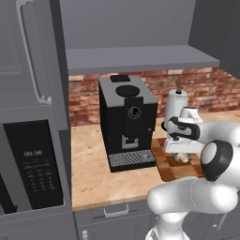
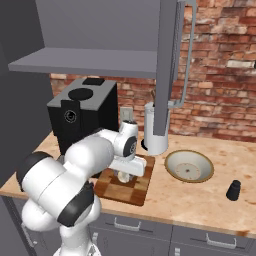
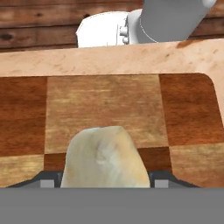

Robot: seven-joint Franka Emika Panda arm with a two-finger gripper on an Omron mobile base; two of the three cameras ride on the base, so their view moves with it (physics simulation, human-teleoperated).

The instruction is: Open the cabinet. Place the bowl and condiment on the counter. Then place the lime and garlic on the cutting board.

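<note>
Over the cutting board: gripper sits low with the garlic between its spread fingertips | grip or release: you cannot tell; bulb rests at board level | bowl and condiment already on counter

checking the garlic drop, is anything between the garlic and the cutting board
Nothing visible is. The garlic sits between the claw's fingers right over the cutting board, with bare checkered wood below and around it. Whether it already touches the board cannot be told. The paper-towel roll stands behind the board, clear of it.
</note>
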